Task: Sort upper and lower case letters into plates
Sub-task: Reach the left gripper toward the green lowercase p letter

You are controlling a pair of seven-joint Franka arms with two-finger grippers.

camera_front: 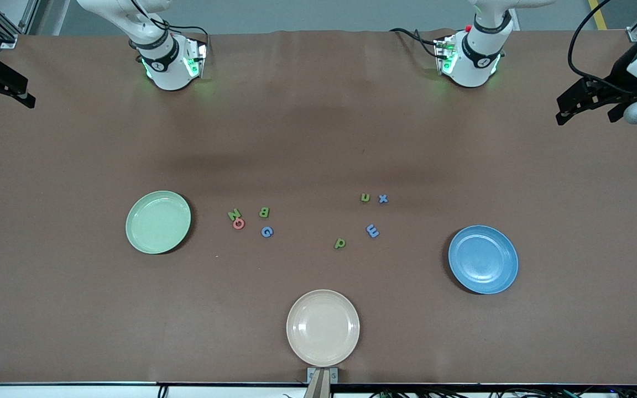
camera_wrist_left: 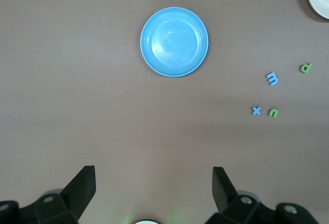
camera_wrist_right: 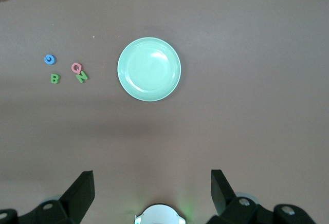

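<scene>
Even overhead light, soft shadows.

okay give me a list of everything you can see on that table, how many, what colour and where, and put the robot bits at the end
upper case letters: four, green N, red Q, green B, blue G, loose on the table beside the mint green plate.
lower case letters: four, green n, blue x, blue m, green p, loose, toward the blue plate.
mint green plate: one, toward the right arm's end.
blue plate: one, toward the left arm's end.
beige plate: one, nearest the front camera.
left tool: black, open, waiting at its end of the table.
right tool: black, open, waiting at its end.
</scene>
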